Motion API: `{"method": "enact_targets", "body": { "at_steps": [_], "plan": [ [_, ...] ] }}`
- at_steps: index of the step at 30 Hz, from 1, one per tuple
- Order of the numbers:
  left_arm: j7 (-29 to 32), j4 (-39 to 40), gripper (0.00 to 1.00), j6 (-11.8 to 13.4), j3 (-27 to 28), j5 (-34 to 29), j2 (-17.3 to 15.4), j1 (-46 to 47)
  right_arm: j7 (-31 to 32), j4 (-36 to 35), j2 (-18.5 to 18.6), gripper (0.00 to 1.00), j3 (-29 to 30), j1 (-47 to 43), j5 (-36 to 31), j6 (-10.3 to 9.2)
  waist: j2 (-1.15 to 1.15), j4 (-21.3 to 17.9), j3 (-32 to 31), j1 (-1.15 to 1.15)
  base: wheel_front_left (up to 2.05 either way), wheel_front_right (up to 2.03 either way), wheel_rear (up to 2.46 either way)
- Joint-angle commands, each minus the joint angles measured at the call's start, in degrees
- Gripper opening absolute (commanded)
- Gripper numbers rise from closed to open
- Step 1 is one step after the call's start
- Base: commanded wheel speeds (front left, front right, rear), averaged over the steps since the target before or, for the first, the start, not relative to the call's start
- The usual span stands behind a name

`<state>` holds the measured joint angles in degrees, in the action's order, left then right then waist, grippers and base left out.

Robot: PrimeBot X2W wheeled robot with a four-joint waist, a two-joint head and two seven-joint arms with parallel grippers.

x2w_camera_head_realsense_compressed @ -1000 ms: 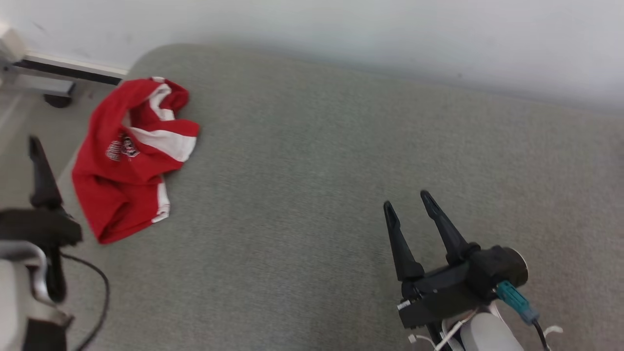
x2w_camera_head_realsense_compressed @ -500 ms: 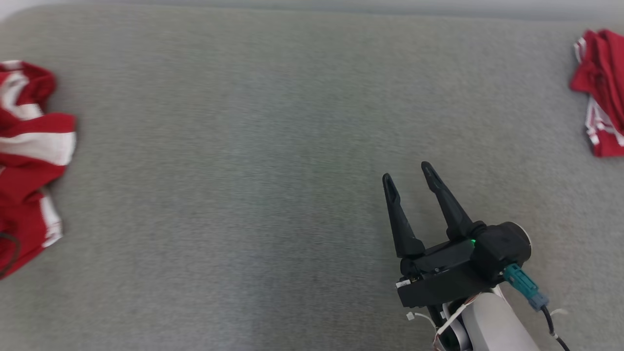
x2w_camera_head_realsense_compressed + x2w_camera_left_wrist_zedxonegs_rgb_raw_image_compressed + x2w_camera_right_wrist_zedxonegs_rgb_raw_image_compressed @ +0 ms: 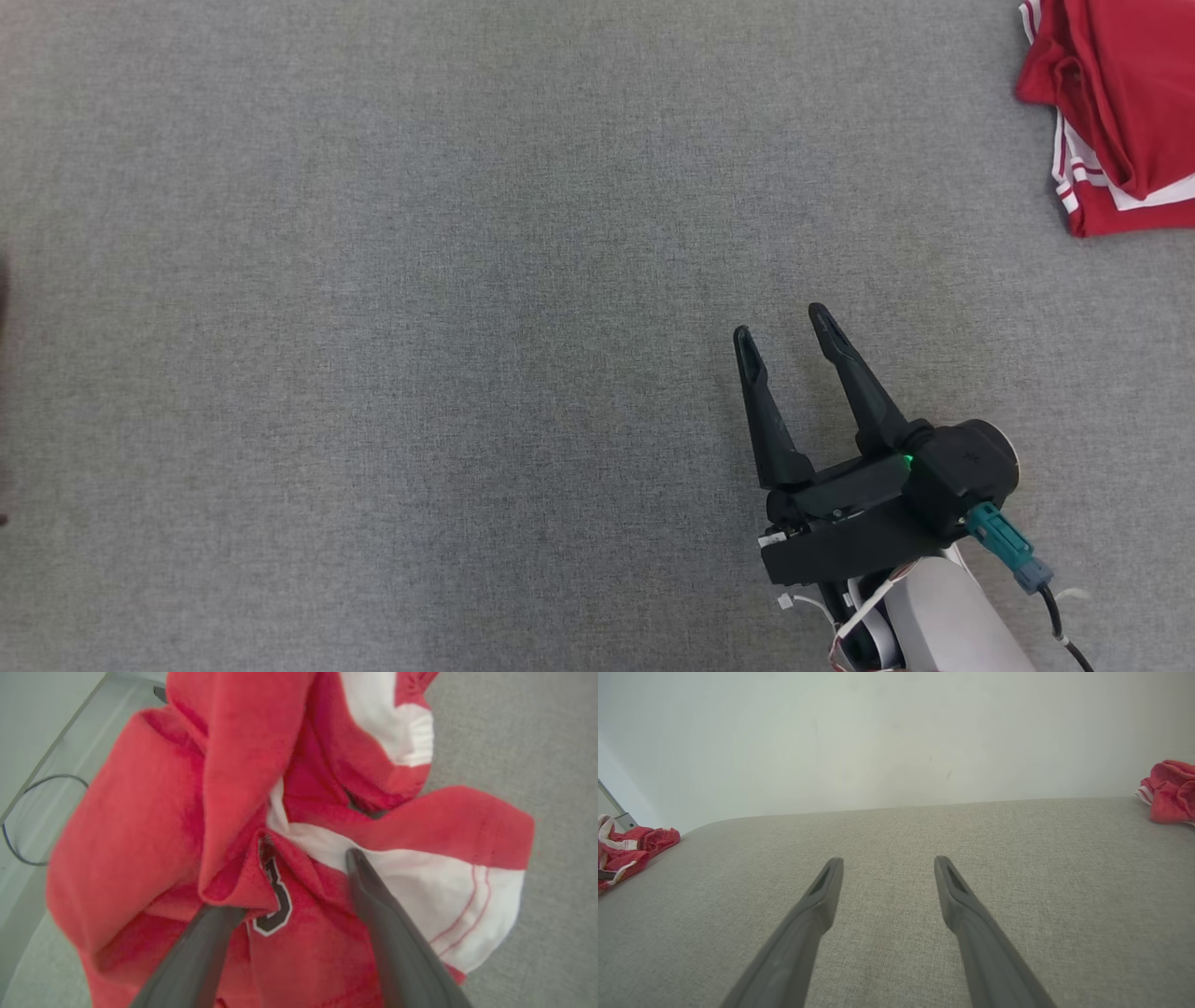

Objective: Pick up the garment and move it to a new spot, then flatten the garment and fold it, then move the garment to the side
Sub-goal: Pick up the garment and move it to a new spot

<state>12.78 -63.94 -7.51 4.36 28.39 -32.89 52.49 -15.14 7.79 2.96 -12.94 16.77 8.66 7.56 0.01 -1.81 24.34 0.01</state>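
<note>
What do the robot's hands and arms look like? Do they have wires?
The right gripper has two long, pointed dark fingers on a chunky black body with a tiny green light. A teal plug with a black cable sticks out its side, and thin white wires run along the pale forearm. The left gripper has the same dark tapered fingers.

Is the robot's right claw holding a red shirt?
No, the right gripper stands open over the grey surface, with nothing between its jaws.
</note>
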Motion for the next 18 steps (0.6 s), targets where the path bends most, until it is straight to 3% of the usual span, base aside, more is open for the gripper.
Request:
{"method": "enact_targets", "body": {
  "at_steps": [1,4,5,6,18],
  "plan": [
    [1.31,-1.03,1.00,0.11,-0.93,0.41,0.21,0.89,-0.11,0.10,-0.15,1.00,-0.26,0.36,0.08,-0.11,-0.01,0.14,-0.10,-0.01,0.00,0.00,0.00],
    [0.90,-1.81,0.98,0.10,-1.55,0.22,0.07,1.17,-0.11,0.30,-0.13,1.00,-0.26,0.38,0.00,-0.11,-0.01,0.35,-0.32,-0.01,0.00,0.00,0.00],
    [0.27,-2.07,0.33,0.10,-1.75,0.07,-0.19,1.26,-0.11,0.44,-0.13,1.00,-0.34,0.36,0.00,-0.11,-0.01,0.41,-0.47,-0.01,0.00,0.00,0.00],
    [-0.29,-2.31,0.00,0.10,-2.10,-0.15,-0.32,1.32,-0.11,0.61,-0.13,1.00,-0.36,0.30,-0.01,-0.11,-0.01,0.51,-0.72,-0.01,0.00,0.00,0.00],
    [-10.76,0.48,0.00,0.10,-5.93,1.73,0.53,2.81,-0.11,2.11,-0.12,1.00,0.44,-2.59,0.49,-0.11,-0.01,2.91,-6.06,-0.01,0.00,0.00,0.00]
  ]
}}
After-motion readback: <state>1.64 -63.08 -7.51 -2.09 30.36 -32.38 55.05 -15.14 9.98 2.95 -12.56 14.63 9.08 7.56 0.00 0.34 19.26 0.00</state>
